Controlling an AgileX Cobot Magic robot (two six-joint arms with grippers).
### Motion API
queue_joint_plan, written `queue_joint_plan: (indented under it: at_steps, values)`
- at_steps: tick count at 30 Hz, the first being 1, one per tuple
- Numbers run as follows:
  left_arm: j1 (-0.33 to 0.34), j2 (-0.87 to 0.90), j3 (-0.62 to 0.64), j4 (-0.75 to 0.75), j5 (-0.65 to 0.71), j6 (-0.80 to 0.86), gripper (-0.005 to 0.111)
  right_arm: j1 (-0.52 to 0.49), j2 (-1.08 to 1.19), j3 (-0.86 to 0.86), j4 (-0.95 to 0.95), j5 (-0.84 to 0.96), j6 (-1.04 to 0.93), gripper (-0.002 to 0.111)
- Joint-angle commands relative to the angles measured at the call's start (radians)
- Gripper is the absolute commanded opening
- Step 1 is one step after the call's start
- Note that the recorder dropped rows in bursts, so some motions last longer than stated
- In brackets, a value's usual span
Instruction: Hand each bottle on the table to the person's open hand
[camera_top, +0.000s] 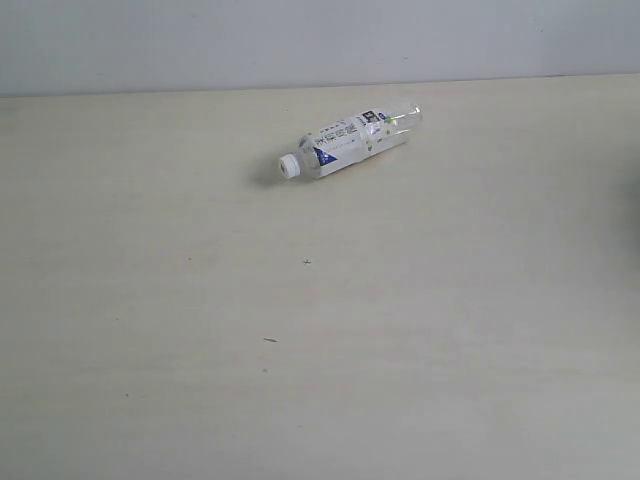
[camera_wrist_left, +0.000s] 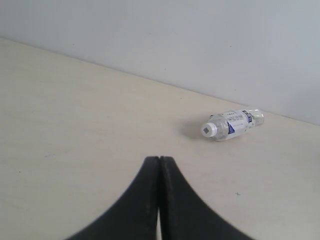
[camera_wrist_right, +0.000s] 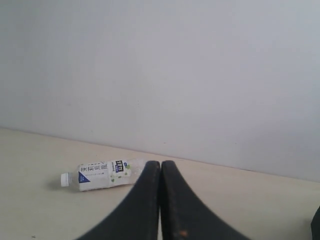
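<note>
One small clear bottle (camera_top: 348, 140) with a white cap and a white-and-blue label lies on its side near the far edge of the pale table (camera_top: 320, 330), cap toward the left. The left wrist view shows this bottle (camera_wrist_left: 232, 125) well beyond my left gripper (camera_wrist_left: 159, 159), whose black fingers are pressed together with nothing between them. In the right wrist view the bottle (camera_wrist_right: 100, 175) lies partly behind my right gripper (camera_wrist_right: 160, 163), also shut and empty. Neither gripper shows in the exterior view. The person's open hand is out of view.
A plain grey wall (camera_top: 320, 40) rises behind the table's far edge. A few tiny dark specks (camera_top: 270, 340) mark the tabletop. A dark object (camera_wrist_right: 316, 225) shows at the edge of the right wrist view.
</note>
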Motion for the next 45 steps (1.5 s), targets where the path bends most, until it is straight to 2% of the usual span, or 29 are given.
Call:
queue_joint_plan:
  at_steps: [1, 8, 23, 26, 37, 41, 45]
  values:
    - [-0.004, -0.006, 0.002, 0.002, -0.006, 0.003, 0.0, 0.005, -0.004, -0.04, -0.007, 0.019, -0.006, 0.0]
    - [-0.004, -0.006, 0.002, 0.002, -0.006, 0.003, 0.0, 0.005, -0.004, -0.081, -0.012, 0.036, -0.006, 0.0]
    - [-0.004, -0.006, 0.002, 0.002, -0.006, 0.003, 0.0, 0.019, -0.004, -0.043, -0.053, 0.042, -0.004, 0.0]
    - [-0.004, -0.006, 0.002, 0.002, -0.006, 0.003, 0.0, 0.039, -0.004, -0.043, -0.139, 0.052, 0.026, 0.0]
    - [-0.004, -0.006, 0.002, 0.002, -0.006, 0.003, 0.0, 0.165, 0.014, -0.043, -0.647, 0.119, 0.502, 0.0]
    - [-0.004, -0.006, 0.002, 0.002, -0.006, 0.003, 0.0, 0.225, 0.144, -0.069, -0.867, 0.119, 0.68, 0.0]
    - [-0.004, -0.006, 0.002, 0.002, -0.006, 0.003, 0.0, 0.266, 0.395, -0.202, -0.982, 0.13, 0.72, 0.0]
